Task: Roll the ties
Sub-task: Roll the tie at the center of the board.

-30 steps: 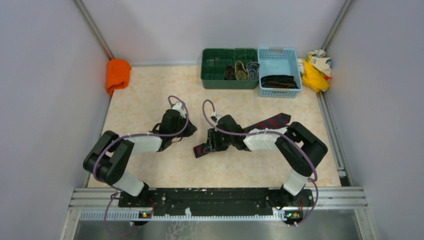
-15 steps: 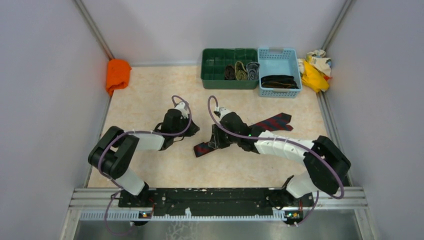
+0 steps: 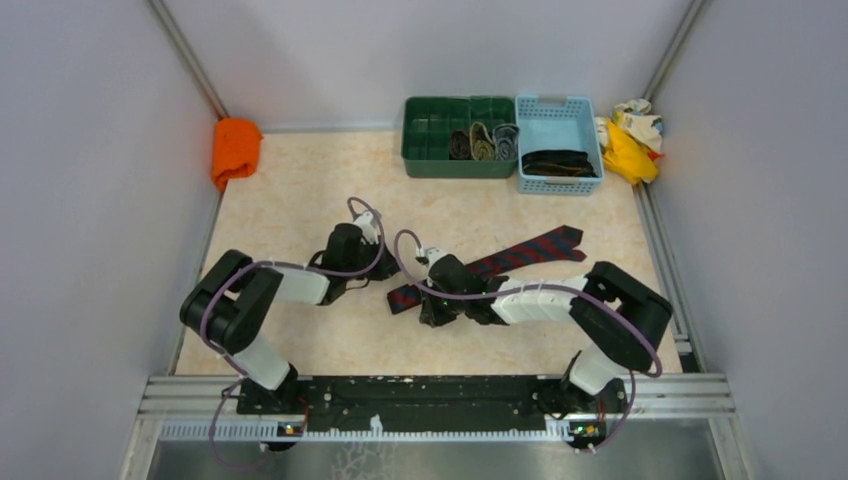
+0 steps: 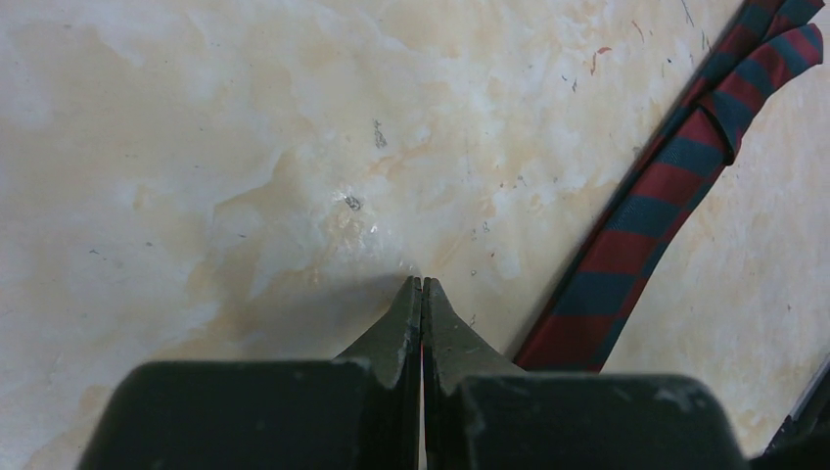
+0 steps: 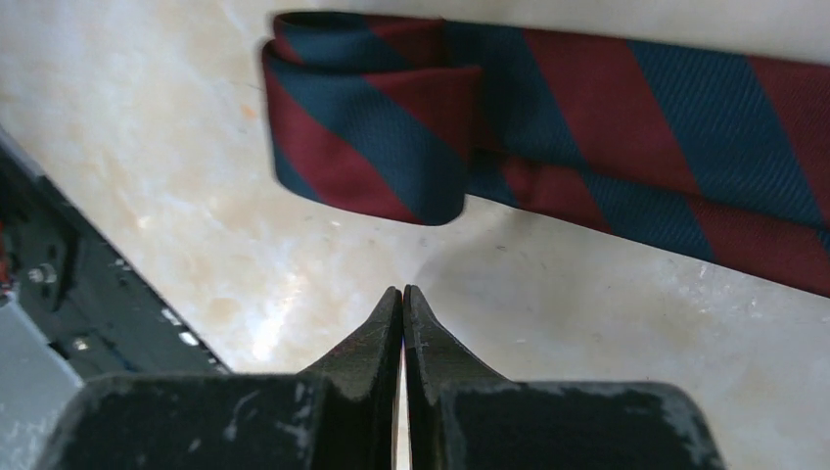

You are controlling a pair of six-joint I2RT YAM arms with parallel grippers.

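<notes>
Right gripper: jaws clenched tip to tip, nothing between them, low over table, just short of folded-over end of red-and-navy tie.
Left gripper: jaws likewise pressed together, empty, tie's narrow stretch close beside, not touching.
Tie lies diagonally mid-table, wide pointed end toward blue basket.
Black ties inside basket.
Three rolled ties in green tray alongside.
Orange cloth far left corner; yellow-and-cream rags far right.

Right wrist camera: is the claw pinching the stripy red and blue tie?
No, the right gripper is shut on nothing, and bare table shows between its tips and the tie's folded end.
</notes>
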